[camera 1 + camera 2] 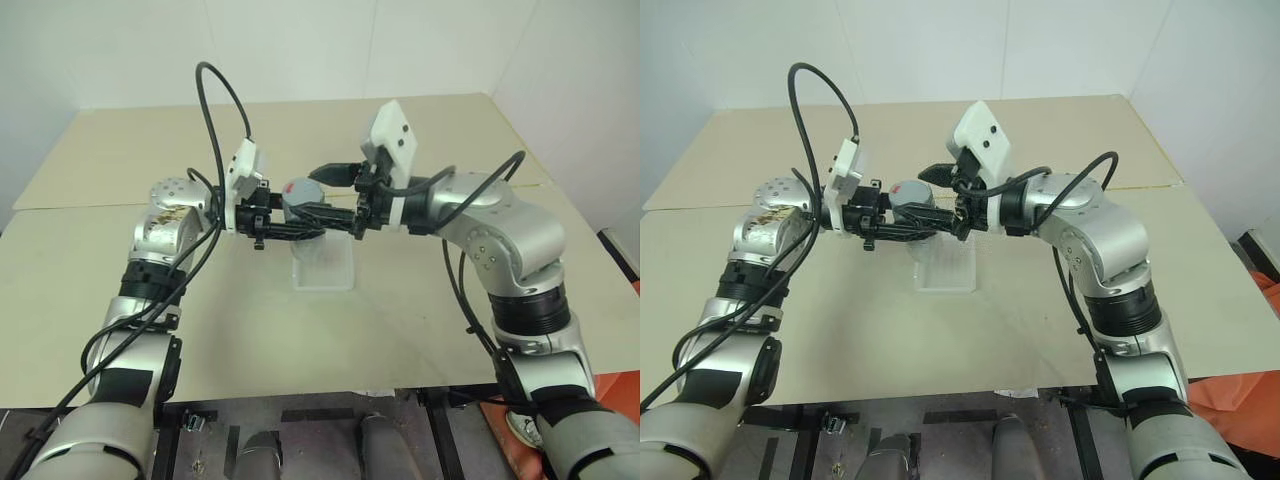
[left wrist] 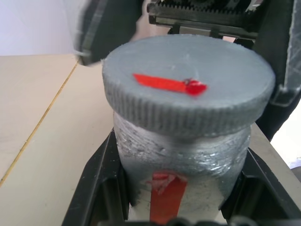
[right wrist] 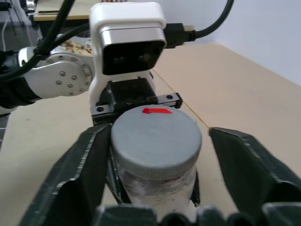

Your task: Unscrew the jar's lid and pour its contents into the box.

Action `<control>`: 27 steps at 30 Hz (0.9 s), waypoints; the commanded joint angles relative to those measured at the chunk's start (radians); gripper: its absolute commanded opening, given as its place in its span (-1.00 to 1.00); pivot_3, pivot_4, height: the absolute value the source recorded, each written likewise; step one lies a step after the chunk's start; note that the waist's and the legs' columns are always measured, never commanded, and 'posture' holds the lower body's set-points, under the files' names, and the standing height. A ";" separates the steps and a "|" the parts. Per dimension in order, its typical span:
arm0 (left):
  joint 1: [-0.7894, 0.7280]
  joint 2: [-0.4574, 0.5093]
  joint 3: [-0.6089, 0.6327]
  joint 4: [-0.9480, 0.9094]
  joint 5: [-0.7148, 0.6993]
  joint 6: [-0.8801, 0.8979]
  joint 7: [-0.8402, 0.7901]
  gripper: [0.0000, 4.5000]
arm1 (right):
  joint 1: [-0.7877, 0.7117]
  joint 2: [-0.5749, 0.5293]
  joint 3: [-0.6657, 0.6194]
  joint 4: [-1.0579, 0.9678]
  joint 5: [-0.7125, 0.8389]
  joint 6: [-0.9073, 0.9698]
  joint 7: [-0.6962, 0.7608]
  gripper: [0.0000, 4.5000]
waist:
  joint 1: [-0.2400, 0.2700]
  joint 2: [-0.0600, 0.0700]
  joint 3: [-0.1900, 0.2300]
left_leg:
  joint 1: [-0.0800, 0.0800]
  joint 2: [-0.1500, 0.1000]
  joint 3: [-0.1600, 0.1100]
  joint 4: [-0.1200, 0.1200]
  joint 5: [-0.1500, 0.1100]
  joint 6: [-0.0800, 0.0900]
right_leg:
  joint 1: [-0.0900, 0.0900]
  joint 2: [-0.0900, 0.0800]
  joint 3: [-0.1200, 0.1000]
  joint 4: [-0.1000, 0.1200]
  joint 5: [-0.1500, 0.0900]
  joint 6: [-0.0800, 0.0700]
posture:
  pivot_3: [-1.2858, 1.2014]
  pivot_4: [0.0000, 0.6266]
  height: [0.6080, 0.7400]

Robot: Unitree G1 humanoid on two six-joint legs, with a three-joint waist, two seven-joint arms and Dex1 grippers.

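Note:
The jar (image 2: 183,160) is held upright in the air over the box (image 1: 325,282), with my left gripper (image 1: 296,224) shut on its body. Its wall looks cloudy and carries a strip of red label (image 2: 165,195). The grey lid (image 3: 155,136), marked with a red strip, sits on the jar and faces up. My right gripper is open and straddles the lid: one finger (image 3: 89,160) rests against the lid's rim, while the other finger (image 3: 244,160) stands apart from it. The contents are hidden inside the jar.
The box stands on a beige table (image 1: 120,300) made of boards with a seam running across. Black cables (image 1: 215,110) loop above both wrists. The table's front edge (image 1: 300,395) is close below my arms.

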 commanded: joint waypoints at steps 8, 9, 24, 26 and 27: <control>0.010 0.024 0.004 -0.032 0.002 -0.008 -0.004 -0.13 | -0.114 0.049 -0.189 0.006 0.166 0.132 -0.069 0.25 | 0.000 0.001 0.000 | 0.000 0.000 0.000 0.000 0.000 0.000 | 0.000 0.000 0.000 0.000 0.000 0.000 | 0.03 -0.52 1.00; 0.014 0.024 0.002 -0.030 0.005 -0.014 -0.005 -0.13 | -0.135 0.054 -0.227 0.023 0.203 0.165 -0.084 0.25 | 0.000 0.001 0.000 | 0.000 0.000 0.000 0.000 0.000 0.000 | 0.000 0.000 0.000 0.000 0.000 0.000 | 0.03 -0.52 1.00; 0.027 0.052 0.069 -0.019 0.001 -0.014 0.094 -0.13 | 0.412 -0.164 -0.217 -0.030 -0.107 -0.136 -0.180 0.25 | 0.002 0.001 0.000 | -0.004 0.000 0.000 0.001 0.000 0.001 | -0.002 -0.001 0.000 -0.001 0.000 0.001 | 0.03 -0.52 1.00; 0.027 0.058 0.075 -0.017 0.008 -0.022 0.109 -0.13 | 0.475 -0.149 -0.191 0.019 -0.163 -0.174 -0.209 0.25 | -0.002 0.001 0.000 | -0.002 0.000 0.000 0.001 0.000 0.001 | -0.001 0.000 0.000 0.001 0.000 0.000 | 0.03 -0.52 1.00; 0.027 0.061 0.076 -0.017 0.011 -0.026 0.117 -0.13 | 0.492 -0.135 -0.184 0.048 -0.180 -0.183 -0.225 0.25 | -0.002 0.001 0.000 | -0.001 0.000 0.000 0.001 0.000 0.001 | -0.001 0.000 0.000 0.001 0.000 0.000 | 0.03 -0.52 1.00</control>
